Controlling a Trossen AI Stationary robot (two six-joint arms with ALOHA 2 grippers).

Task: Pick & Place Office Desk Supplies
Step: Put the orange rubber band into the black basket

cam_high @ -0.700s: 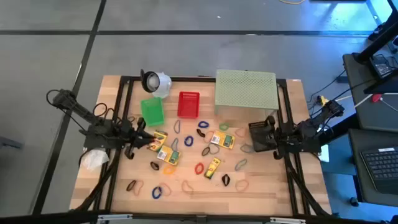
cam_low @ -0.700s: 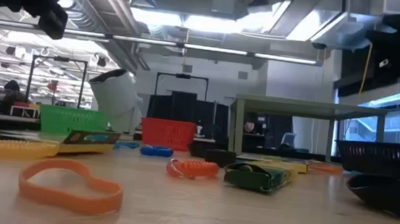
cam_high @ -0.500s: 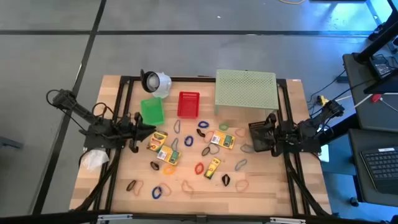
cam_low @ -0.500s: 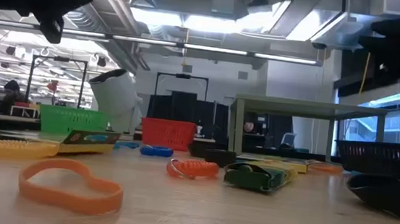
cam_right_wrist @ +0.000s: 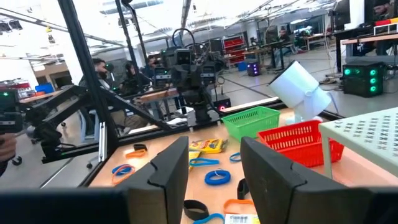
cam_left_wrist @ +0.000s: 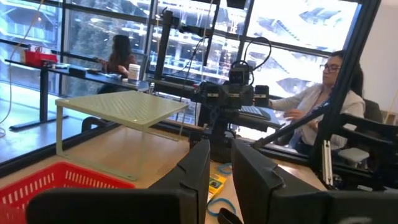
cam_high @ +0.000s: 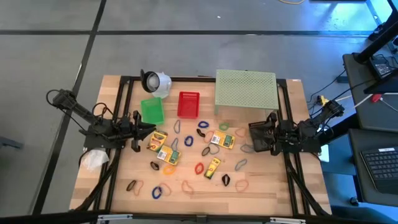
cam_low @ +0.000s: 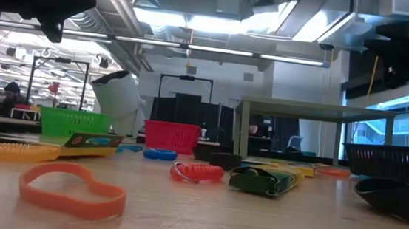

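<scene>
Along the front edge of the worktop [cam_high: 273, 186] lie loose rubber bands: a black one [cam_high: 132, 185], a blue one [cam_high: 157, 192] and an orange one [cam_high: 240, 185], with bare wood open at the front right corner. Just behind them, across the middle, yellow-and-green crayon boxes [cam_high: 168, 155] lie flat among more thin loops, one of them red [cam_high: 199, 168]; the pieces sit close together, leaving little room between them. The left tool [cam_left_wrist: 221, 155] hangs over the left side of this scatter with a narrow gap, holding nothing. The right tool [cam_right_wrist: 214, 149] hangs at the right side, set wider, also empty. Farther back stand a green basket [cam_high: 152, 112], a red basket [cam_high: 188, 104] and a pale green shelf [cam_high: 245, 89] at the rear edge.
</scene>
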